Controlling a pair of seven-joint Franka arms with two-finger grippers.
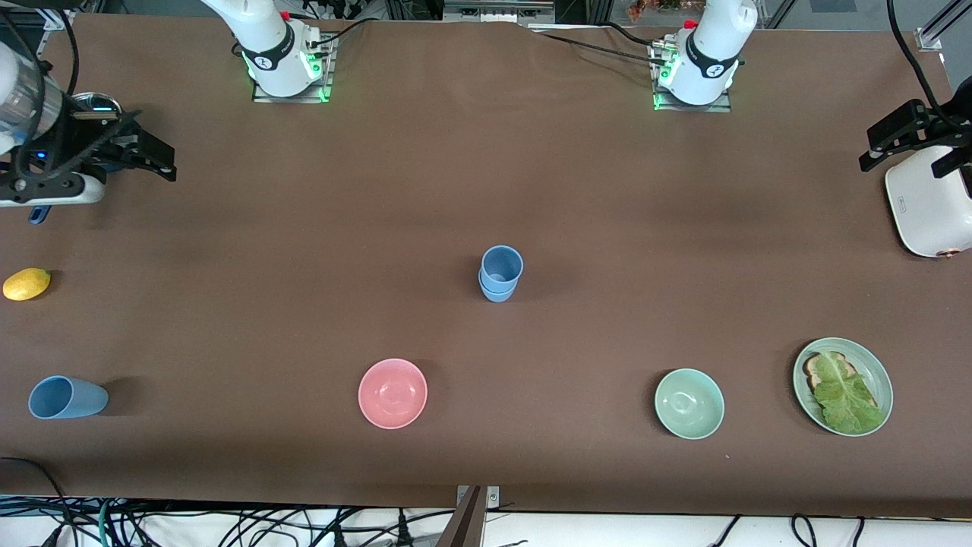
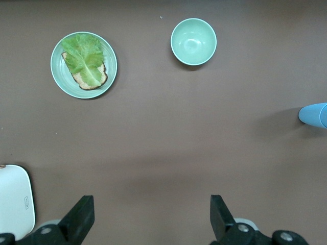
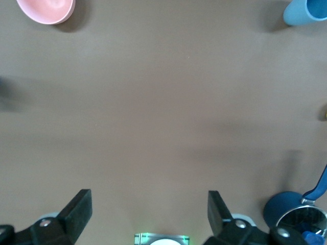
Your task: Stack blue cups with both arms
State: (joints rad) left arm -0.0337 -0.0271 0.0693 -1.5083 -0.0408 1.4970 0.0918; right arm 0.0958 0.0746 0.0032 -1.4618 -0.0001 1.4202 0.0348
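Note:
Two blue cups [image 1: 501,273] stand nested in a stack at the middle of the table; an edge of the stack also shows in the left wrist view [image 2: 313,114]. A third blue cup [image 1: 67,397] stands upright near the front edge at the right arm's end, and it also shows in the right wrist view [image 3: 305,12]. My right gripper [image 1: 162,158] is open and empty over the table's right-arm end [image 3: 148,208]. My left gripper [image 1: 875,147] is open and empty over the left-arm end [image 2: 152,212], beside a white appliance.
A pink bowl [image 1: 392,393] [image 3: 46,9], a pale green bowl [image 1: 689,403] [image 2: 193,41] and a green plate [image 1: 881,380] [image 2: 56,56] with toast and lettuce lie nearer the front camera. A lemon [image 1: 26,283], a metal pan [image 1: 95,102] [image 3: 294,217] and the white appliance [image 1: 930,201] [image 2: 14,201] sit at the ends.

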